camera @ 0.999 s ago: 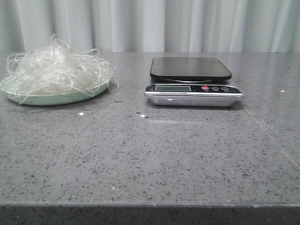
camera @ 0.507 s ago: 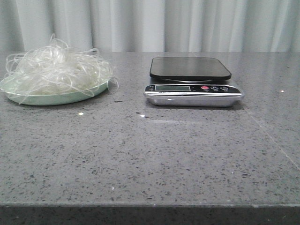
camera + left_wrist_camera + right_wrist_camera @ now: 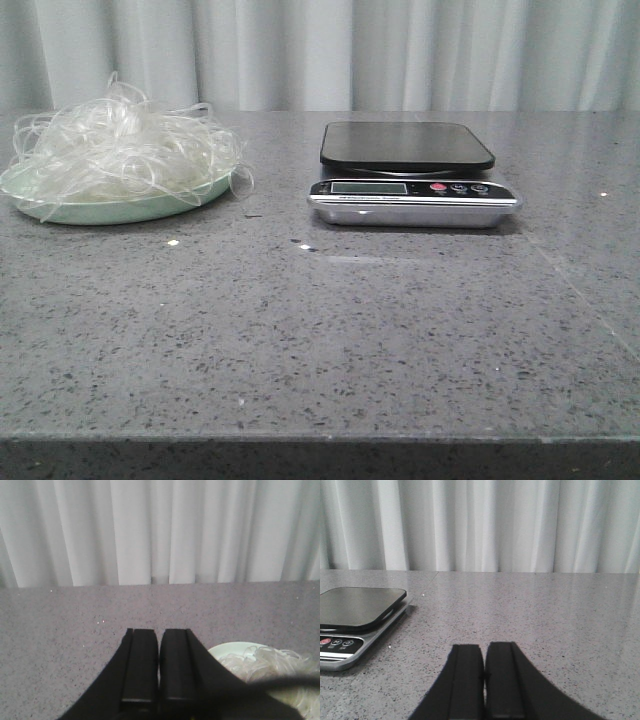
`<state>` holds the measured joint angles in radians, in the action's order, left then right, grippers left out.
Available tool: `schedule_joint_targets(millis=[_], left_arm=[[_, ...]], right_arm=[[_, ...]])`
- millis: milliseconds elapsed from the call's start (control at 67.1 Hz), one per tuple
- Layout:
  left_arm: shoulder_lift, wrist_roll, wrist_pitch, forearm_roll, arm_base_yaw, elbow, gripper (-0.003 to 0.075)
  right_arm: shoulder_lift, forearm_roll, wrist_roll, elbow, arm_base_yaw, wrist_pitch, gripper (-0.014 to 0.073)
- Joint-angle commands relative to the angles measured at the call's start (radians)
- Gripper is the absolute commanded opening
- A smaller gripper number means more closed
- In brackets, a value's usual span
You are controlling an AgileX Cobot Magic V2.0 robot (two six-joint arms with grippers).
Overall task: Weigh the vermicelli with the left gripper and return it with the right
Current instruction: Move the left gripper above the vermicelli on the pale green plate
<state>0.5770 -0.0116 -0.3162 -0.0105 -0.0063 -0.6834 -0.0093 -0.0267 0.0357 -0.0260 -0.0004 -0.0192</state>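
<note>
Seemingly both the left end effector (image 3: 158,665) and right end effector (image 3: 484,680) are closed, empty.

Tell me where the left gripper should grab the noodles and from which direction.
Grip the raised middle of the noodles, coming straight down from above. The tangle heaps highest at its centre on the green plate, and loose loops spill over the rim, so a side approach would likely snag stray strands or nudge the plate. The left gripper is shut, so open it first.

Low front camera and right wrist share the scale (image 3: 413,175).
</note>
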Motion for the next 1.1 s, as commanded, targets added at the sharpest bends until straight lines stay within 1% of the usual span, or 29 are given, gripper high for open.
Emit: schedule_joint_targets(millis=[0,164,224,239,253,268,283,298,313,328,343,358,373,388,403,418,432,447,492,522,552,656,671,716,775,865,910,984,1089], left_arm=[[0.046,0.012,0.059,0.011,-0.006,-0.035,0.0134],[0.068,0.012,0.055,0.011,-0.006,-0.035,0.0144],[0.071,0.012,0.055,0.011,-0.006,-0.035,0.0174],[0.071,0.012,0.055,0.011,-0.006,-0.035,0.0202],[0.071,0.012,0.055,0.011,-0.006,-0.035,0.0210],[0.071,0.012,0.055,0.011,-0.006,-0.035,0.0249],[0.071,0.012,0.055,0.011,-0.006,-0.035,0.0249],[0.071,0.012,0.055,0.011,-0.006,-0.035,0.0295],[0.071,0.012,0.055,0.011,-0.006,-0.035,0.0295],[0.071,0.012,0.055,0.011,-0.006,-0.035,0.0347],[0.071,0.012,0.055,0.011,-0.006,-0.035,0.0347],[0.071,0.012,0.055,0.011,-0.006,-0.035,0.0418],[0.071,0.012,0.055,0.011,-0.006,-0.035,0.0418],[0.071,0.012,0.055,0.011,-0.006,-0.035,0.0461],[0.074,0.012,0.055,0.011,-0.006,-0.035,0.0475],[0.074,0.012,0.055,0.011,-0.006,-0.035,0.0530],[0.076,0.012,0.055,0.011,-0.006,-0.035,0.0542],[0.076,0.012,0.055,0.011,-0.008,-0.035,0.0578],[0.085,0.012,0.052,0.011,-0.014,-0.040,0.0640],[0.096,0.012,0.042,0.011,-0.022,-0.049,0.0661],[0.107,0.012,0.029,0.011,-0.031,-0.064,0.0672],[0.172,0.012,-0.050,0.016,-0.094,-0.146,0.0673],[0.195,0.012,-0.076,0.016,-0.124,-0.174,0.0673],[0.225,0.012,-0.106,0.016,-0.151,-0.202,0.0673],[0.287,0.012,-0.157,0.016,-0.226,-0.271,0.0673],[0.382,0.012,-0.182,0.011,-0.330,-0.348,0.0673],[0.435,0.012,-0.182,-0.001,-0.366,-0.374,0.0673],[0.511,0.012,-0.184,-0.007,-0.411,-0.421,0.0673],[0.623,0.017,-0.220,-0.007,-0.420,-0.486,0.0672]], right_arm=[[-0.017,-0.005,-0.008,0.007,-0.006,-0.087,0.0187],[-0.017,-0.005,-0.008,0.007,-0.006,-0.087,0.0187],[-0.017,-0.005,-0.008,0.007,-0.006,-0.087,0.0187],[-0.017,-0.005,-0.008,0.007,-0.006,-0.087,0.0187],[-0.017,-0.005,-0.008,0.007,-0.006,-0.087,0.0187],[-0.017,-0.005,-0.008,0.007,-0.006,-0.087,0.0187],[-0.017,-0.005,-0.008,0.007,-0.006,-0.087,0.0187],[-0.017,-0.005,-0.008,0.007,-0.006,-0.087,0.0187],[-0.017,-0.005,-0.008,0.007,-0.006,-0.087,0.0187],[-0.017,-0.005,-0.008,0.007,-0.006,-0.087,0.0187],[-0.017,-0.005,-0.008,0.007,-0.006,-0.087,0.0187],[-0.017,-0.005,-0.008,0.007,-0.006,-0.087,0.0187],[-0.017,-0.005,-0.008,0.007,-0.006,-0.087,0.0187],[-0.017,-0.005,-0.008,0.007,-0.006,-0.087,0.0187],[-0.017,-0.005,-0.008,0.007,-0.006,-0.087,0.0187],[-0.017,-0.005,-0.008,0.007,-0.006,-0.087,0.0187],[-0.017,-0.005,-0.008,0.007,-0.006,-0.087,0.0187],[-0.017,-0.005,-0.008,0.007,-0.006,-0.087,0.0187],[-0.017,-0.005,-0.008,0.007,-0.006,-0.087,0.0187],[-0.017,-0.005,-0.008,0.007,-0.006,-0.087,0.0187],[-0.017,-0.005,-0.008,0.007,-0.006,-0.087,0.0187],[-0.017,-0.005,-0.008,0.007,-0.006,-0.087,0.0187],[-0.017,-0.005,-0.008,0.007,-0.006,-0.087,0.0187],[-0.017,-0.005,-0.008,0.007,-0.006,-0.087,0.0187],[-0.017,-0.005,-0.008,0.007,-0.006,-0.087,0.0187],[-0.017,-0.005,-0.008,0.007,-0.006,-0.087,0.0187],[-0.017,-0.005,-0.008,0.007,-0.006,-0.087,0.0187],[-0.017,-0.005,-0.008,0.007,-0.006,-0.087,0.0187],[-0.017,-0.005,-0.008,0.007,-0.006,-0.087,0.0187]])
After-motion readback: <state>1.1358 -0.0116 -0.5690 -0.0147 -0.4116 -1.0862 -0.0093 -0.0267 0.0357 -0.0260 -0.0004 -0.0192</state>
